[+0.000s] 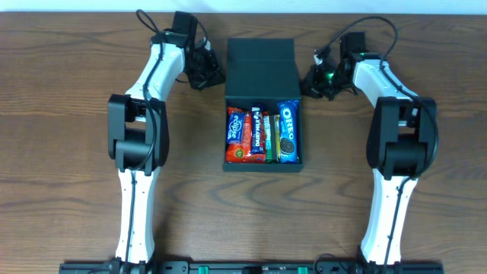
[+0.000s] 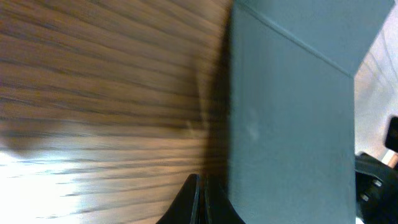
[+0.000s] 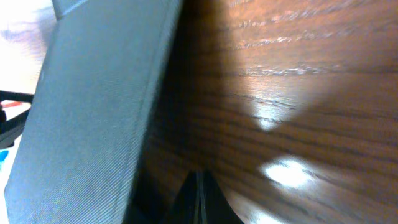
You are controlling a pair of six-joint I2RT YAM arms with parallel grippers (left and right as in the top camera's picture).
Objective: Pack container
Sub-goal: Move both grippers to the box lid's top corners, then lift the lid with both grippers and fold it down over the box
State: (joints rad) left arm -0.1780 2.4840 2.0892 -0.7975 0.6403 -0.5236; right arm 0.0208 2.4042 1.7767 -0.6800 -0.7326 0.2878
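left gripper sits just beside the left edge of the open flap lid, its fingers pressed together on nothing; whether they touch the lid cannot be told. between the two tools, the container lies open, holding a red packet, a dairy milk bar, a green pack and an oreo pack. right gripper, likewise closed and empty, flanks the lid's right edge on the wooden table.
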